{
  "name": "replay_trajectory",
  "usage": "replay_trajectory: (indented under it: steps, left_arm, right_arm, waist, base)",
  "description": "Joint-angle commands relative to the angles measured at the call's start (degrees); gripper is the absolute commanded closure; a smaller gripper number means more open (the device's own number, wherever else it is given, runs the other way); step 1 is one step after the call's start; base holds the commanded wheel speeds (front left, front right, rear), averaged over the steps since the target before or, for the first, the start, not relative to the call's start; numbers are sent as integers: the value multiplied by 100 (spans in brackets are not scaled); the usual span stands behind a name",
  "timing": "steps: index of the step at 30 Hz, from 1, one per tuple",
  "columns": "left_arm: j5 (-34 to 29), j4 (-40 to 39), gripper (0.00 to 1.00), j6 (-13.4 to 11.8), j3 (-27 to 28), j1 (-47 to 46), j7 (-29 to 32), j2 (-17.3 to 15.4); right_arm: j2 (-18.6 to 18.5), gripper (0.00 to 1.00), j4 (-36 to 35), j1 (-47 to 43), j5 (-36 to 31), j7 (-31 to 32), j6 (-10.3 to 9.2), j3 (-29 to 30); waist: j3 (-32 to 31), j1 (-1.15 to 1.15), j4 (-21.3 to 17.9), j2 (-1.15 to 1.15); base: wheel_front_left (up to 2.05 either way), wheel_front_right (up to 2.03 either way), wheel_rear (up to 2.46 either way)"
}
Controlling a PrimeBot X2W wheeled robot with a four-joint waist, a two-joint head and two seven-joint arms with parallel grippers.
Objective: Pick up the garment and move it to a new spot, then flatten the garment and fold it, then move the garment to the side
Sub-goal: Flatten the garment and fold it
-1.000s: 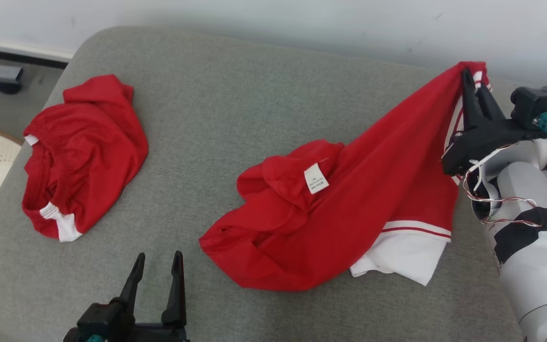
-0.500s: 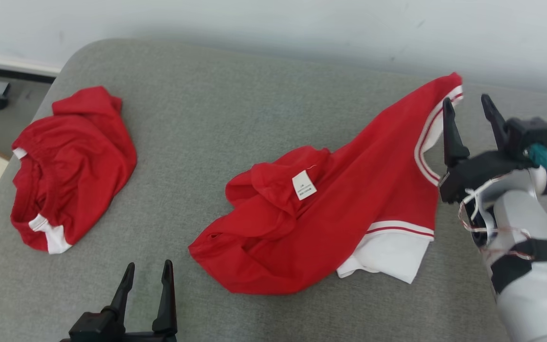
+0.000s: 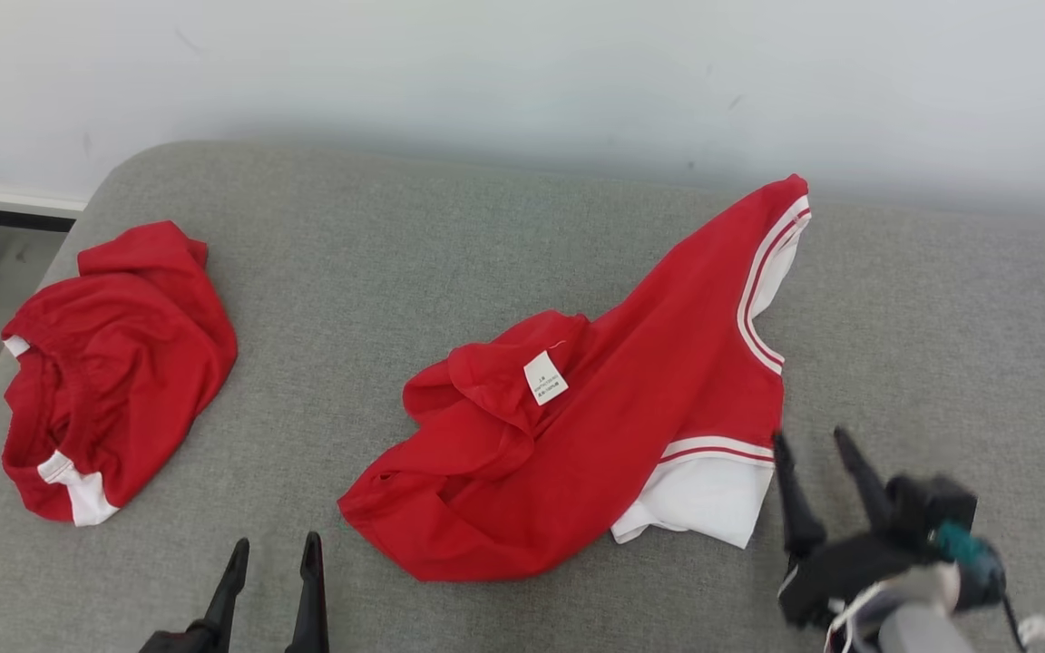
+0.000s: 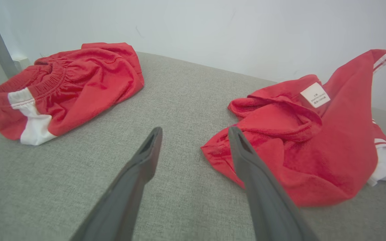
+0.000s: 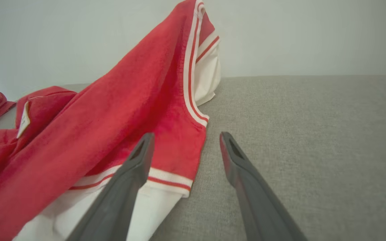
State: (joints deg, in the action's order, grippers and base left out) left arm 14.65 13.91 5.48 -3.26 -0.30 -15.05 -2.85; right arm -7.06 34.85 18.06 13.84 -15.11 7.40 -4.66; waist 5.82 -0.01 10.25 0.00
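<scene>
Change over the last second: the right claw (image 3: 809, 436) is no longer pinching the shirt's (image 3: 595, 435) striped corner. It is now standing spread and empty, drawn back to 5 o'clock, just beside the shirt's white hem. The head camera is also tilting, so the whole scene is sitting lower in the head view.

The shirt is lying crumpled at the centre of the cushion (image 3: 450, 245), label (image 3: 545, 377) facing up. Its striped corner is reaching toward 1 o'clock, near the far edge by the wall (image 3: 522, 73); whether it is touching the wall, cannot tell.

The left claw (image 3: 275, 541) is hovering spread at 7 o'clock, gripping nothing, apart from the shirt.

The shorts (image 3: 114, 372) are lying bunched at 9 o'clock, close to the cushion's rounded left edge.

Bare cushion is showing between shorts and shirt, and from 2 to 4 o'clock right of the shirt.
</scene>
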Motion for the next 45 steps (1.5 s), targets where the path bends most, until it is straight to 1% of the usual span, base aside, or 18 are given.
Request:
replay_trajectory:
  steps: [1, 5, 8, 11, 13, 14, 15, 16, 17, 21, 25, 29, 34, 37, 41, 45]
  left_arm:
    - [-9, -15, 0, -10, 20, 87, -22, -5]
    - [-19, -44, 0, -10, 42, 137, -22, -4]
    - [-14, -64, 0, -10, 47, 121, -22, -3]
    - [-7, -56, 0, -5, 37, 61, -22, -5]
    - [-7, -46, 0, -2, 25, 23, -22, -3]
    - [-6, -39, 0, -3, 25, 6, -22, -3]
    - [1, -36, 0, -9, 32, -9, -22, -5]
    - [9, -35, 0, -14, 36, -19, -22, -5]
    - [9, -33, 0, -17, 38, -19, -22, -3]
    - [28, -27, 0, -33, 29, 23, -22, -4]
    - [45, -15, 0, -38, 38, 113, -22, -4]
    - [74, 2, 0, -36, 67, 176, -22, -5]
    - [95, 0, 0, -30, 80, 265, -22, -5]
    - [105, 1, 0, -29, 86, 276, -22, -4]
    - [84, 14, 0, -14, 93, 235, -22, -4]
    - [58, 15, 0, 0, 114, 223, -22, -5]
  right_arm:
    - [67, 0, -78, -187, 49, -2, 19, -51]
    - [207, 0, -259, -657, 216, -3, 19, -175]
    - [286, 0, -212, -801, 279, -3, 19, -274]
    - [338, 0, -15, -748, 378, -4, 19, -370]
    - [350, 0, 338, -624, 364, 1, 19, -529]
    - [359, 6, 500, -527, 418, 10, 19, -598]
    - [372, 62, 638, -437, 456, 19, 19, -644]
    - [381, 87, 763, -361, 491, 20, 19, -689]
    - [387, 100, 838, -281, 539, 20, 19, -716]
    - [378, 100, 944, -139, 702, 2, 19, -782]
    - [334, 100, 739, -291, 862, -1, 19, -818]
    - [174, 100, 142, -723, 1081, -2, 19, -824]
    - [-128, 100, -813, -1356, 1460, 50, 19, -857]
    - [-326, 100, -1464, -1742, 1756, 405, 19, -794]
    - [-525, 100, -2328, -2262, 2080, 1202, 19, -517]
    - [-543, 100, -2946, -2732, 2136, 2017, 19, -123]
  waist:
    - [-30, 1, -1, 0]
    - [-26, 1, 17, 0]
    - [11, 1, 36, 0]
    - [52, 1, 65, 0]
    - [78, 1, 87, 0]
    - [86, 1, 90, 0]
    - [96, 1, 88, 0]
    - [100, 1, 85, 0]
    - [104, 1, 79, 0]
    - [81, 1, 37, 0]
    - [23, 1, -23, 0]
    - [-75, 1, -162, 0]
    - [-154, 1, -349, 0]
    - [-176, 1, -435, 0]
    - [-188, 1, -484, 0]
    - [-182, 1, -485, 0]
  base:
    - [0, 0, 0]
    - [0, 0, 0]
    - [0, 0, 0]
    - [0, 0, 0]
    - [0, 0, 0]
    - [0, 0, 0]
    - [0, 0, 0]
    - [0, 0, 0]
    - [0, 0, 0]
    - [0, 0, 0]
    - [0, 0, 0]
    - [0, 0, 0]
    - [0, 0, 0]
    - [0, 0, 0]
    - [0, 0, 0]
    - [0, 0, 0]
